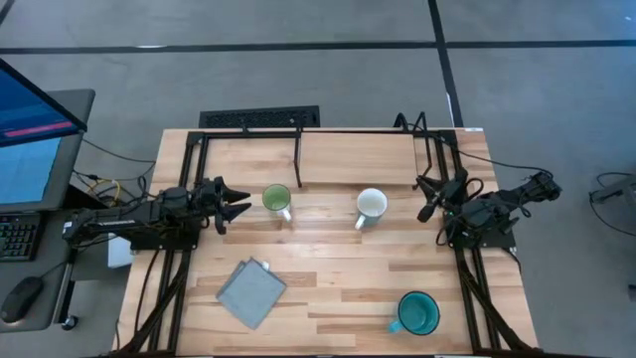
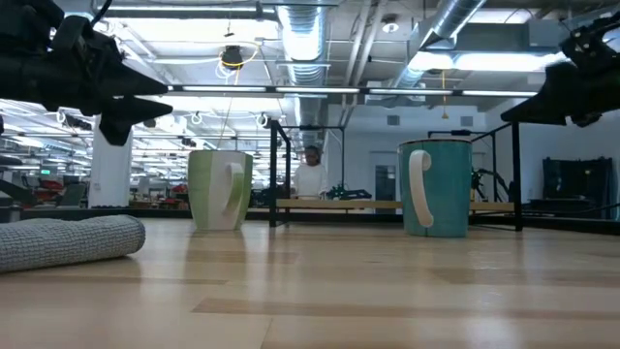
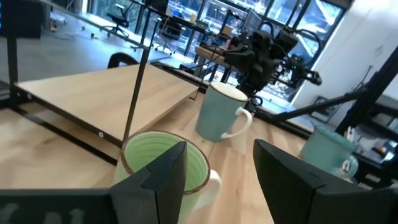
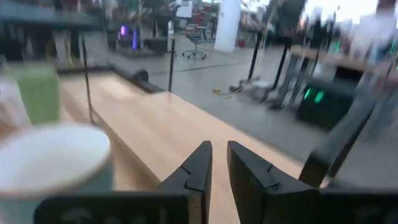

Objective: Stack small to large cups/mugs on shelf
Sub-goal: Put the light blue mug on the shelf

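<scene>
Three mugs on the table, all upright, none on the shelf (image 1: 353, 154); the light green mug (image 1: 276, 200) sits just ahead of the left gripper (image 1: 241, 205), its green hollow showing nothing inside (the left wrist view looks right down into it); the fingers (image 3: 163, 177) stand spread, apart from the rim, holding nothing. The white mug (image 1: 371, 206) stands out beyond the right gripper (image 1: 425, 212), a clear gap of bare wood between them, its bowl showing nothing either; that gripper's fingers (image 4: 196, 171) are drawn close together with only a thin slit between, pinching nothing. The teal mug (image 1: 418, 313) waits well off from both grippers, near the table's front edge. A grey cloth (image 1: 250, 291) lies folded on the left arm's side. Open board runs between green and white mugs; the shelf plank lies bare beyond them. No readable writing on any mug.
</scene>
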Controlling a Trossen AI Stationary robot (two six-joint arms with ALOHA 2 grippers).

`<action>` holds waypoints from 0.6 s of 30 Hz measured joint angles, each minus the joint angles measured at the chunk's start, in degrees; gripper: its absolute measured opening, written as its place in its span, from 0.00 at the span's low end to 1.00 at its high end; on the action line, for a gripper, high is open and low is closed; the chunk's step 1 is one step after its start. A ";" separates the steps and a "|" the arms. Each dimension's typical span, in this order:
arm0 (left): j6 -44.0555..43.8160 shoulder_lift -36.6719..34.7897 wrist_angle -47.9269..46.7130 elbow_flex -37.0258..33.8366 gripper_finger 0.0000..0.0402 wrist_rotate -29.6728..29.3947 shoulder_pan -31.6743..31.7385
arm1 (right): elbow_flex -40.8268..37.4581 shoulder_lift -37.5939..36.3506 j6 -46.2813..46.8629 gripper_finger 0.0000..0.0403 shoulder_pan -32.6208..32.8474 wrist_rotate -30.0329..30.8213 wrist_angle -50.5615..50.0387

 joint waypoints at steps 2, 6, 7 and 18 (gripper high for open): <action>-1.93 -0.01 0.01 -0.01 0.44 0.00 0.00 | 0.00 0.01 -6.59 0.18 0.02 -0.15 0.02; -3.47 0.01 0.03 0.00 0.44 0.01 0.00 | -0.01 0.00 -12.08 0.18 0.00 -0.15 0.02; -3.21 -0.01 0.02 0.00 0.44 -0.02 0.00 | -0.02 0.00 -12.81 0.18 0.00 -0.15 0.02; -2.02 0.01 0.17 0.01 0.44 -2.82 0.00 | -0.02 0.01 -11.28 0.18 0.00 -0.19 0.04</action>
